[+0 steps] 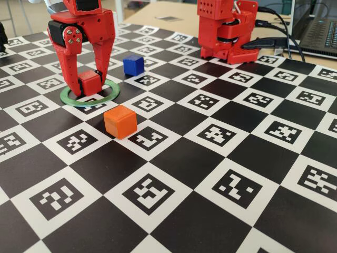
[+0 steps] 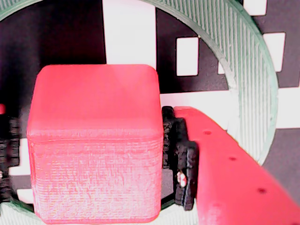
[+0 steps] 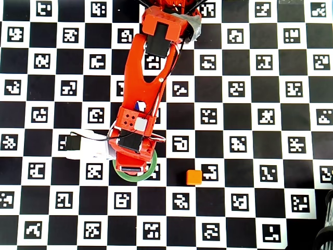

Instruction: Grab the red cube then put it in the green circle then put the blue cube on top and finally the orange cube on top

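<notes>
Placement of the red cube [image 1: 89, 82] is the step I judge in hand: my gripper [image 1: 88, 88] is open around it inside the green circle [image 1: 107, 95] near the board's [image 1: 226, 221] edge, so next I'd lift away and fetch the blue cube [image 1: 134, 65], then the orange cube [image 1: 120, 121]; no readable writing, only coded markers.

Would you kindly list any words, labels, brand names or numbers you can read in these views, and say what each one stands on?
None: no readable word, brand or number shows in any view.
The black-and-white checkered board carries only coded square marker patterns, not letters.
The small matte red plastic cube, the orange plastic cube and the blue plastic cube are unmarked.
</notes>
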You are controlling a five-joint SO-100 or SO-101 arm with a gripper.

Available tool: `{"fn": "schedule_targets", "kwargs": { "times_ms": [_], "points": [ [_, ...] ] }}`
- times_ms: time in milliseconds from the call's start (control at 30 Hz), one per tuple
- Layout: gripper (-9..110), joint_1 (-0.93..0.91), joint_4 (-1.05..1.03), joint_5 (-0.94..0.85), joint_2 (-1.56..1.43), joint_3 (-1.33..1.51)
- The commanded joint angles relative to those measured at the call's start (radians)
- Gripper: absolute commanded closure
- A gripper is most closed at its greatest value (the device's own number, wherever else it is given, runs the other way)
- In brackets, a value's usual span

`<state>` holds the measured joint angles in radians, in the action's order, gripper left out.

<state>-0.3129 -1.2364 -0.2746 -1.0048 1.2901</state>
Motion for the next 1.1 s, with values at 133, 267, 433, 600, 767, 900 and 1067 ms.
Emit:
{"fn": "schedule_targets", "kwargs": {
  "times_ms": [133, 267, 433, 600, 767, 900, 1067],
  "points": [
    [76, -0.008, -0.012, 0.006, -0.046, -0.078],
    [76, -0.009, -0.048, 0.011, -0.064, -0.098],
    [76, -0.006, -0.149, 0.021, -0.163, -0.158],
    [74, -0.003, -0.270, 0.046, -0.281, -0.227],
    [70, -0.017, -0.405, 0.021, -0.354, -0.273],
    [68, -0.049, -0.480, -0.017, -0.423, -0.236],
    [65, -0.106, -0.497, -0.067, -0.552, -0.104]
  ]
}}
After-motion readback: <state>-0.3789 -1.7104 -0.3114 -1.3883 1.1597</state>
